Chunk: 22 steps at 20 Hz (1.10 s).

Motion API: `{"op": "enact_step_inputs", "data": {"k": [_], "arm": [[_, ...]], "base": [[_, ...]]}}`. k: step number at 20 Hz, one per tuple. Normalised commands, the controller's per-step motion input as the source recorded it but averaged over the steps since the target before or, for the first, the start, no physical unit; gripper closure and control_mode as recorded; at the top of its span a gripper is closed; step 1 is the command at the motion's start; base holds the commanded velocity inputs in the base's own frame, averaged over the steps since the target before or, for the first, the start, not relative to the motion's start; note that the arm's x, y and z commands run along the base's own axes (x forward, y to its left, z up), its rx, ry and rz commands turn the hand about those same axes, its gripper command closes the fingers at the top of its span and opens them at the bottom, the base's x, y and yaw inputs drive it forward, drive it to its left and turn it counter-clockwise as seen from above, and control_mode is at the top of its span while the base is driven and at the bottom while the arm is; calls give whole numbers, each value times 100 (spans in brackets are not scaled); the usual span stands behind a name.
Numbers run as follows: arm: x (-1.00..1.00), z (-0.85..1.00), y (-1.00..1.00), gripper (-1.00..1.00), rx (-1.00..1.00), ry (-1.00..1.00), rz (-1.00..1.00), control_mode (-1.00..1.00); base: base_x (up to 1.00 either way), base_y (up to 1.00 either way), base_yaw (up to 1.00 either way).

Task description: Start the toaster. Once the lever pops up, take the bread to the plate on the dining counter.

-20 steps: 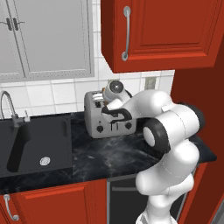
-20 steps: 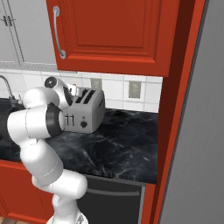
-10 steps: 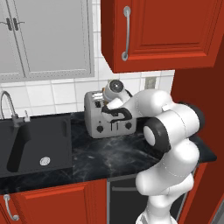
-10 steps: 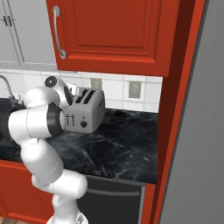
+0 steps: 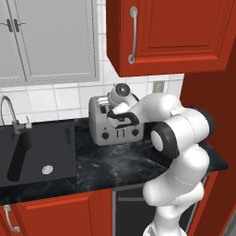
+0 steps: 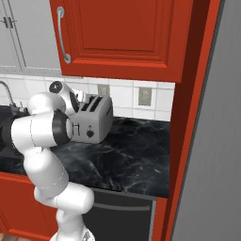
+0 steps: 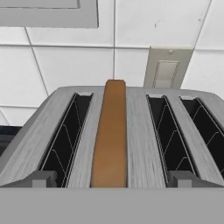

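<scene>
Looking down past my gripper [image 7: 111, 186], jaws spread wide, I see the bread [image 7: 110, 139] standing upright in the toaster [image 7: 140, 131]. The slice sits directly between my fingertips [image 7: 41, 179], untouched.

- Toaster [image 5: 117, 126]: upper front and top hidden behind the arm in the left base view; left end hidden behind the arm in the right base view; front face cut off at the bottom of the hand view.
- Bread [image 7: 110, 135]: only the top edge shows above its slot.
- Sink [image 5: 41, 150]: left part cut off.
</scene>
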Motion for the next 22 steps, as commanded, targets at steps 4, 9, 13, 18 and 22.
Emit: {"op": "enact_step_inputs", "data": {"k": [4, 9, 13, 18, 22], "arm": [[0, 0, 0, -100, 0, 0, 0, -100], [0, 0, 0, 100, 0, 0, 0, -100], [0, 0, 0, 100, 0, 0, 0, -100], [0, 0, 0, 100, 0, 0, 0, -100], [0, 0, 0, 100, 0, 0, 0, -100]], "base": [[0, 0, 0], [0, 0, 0], [0, 0, 0], [0, 0, 0], [0, 0, 0]]}}
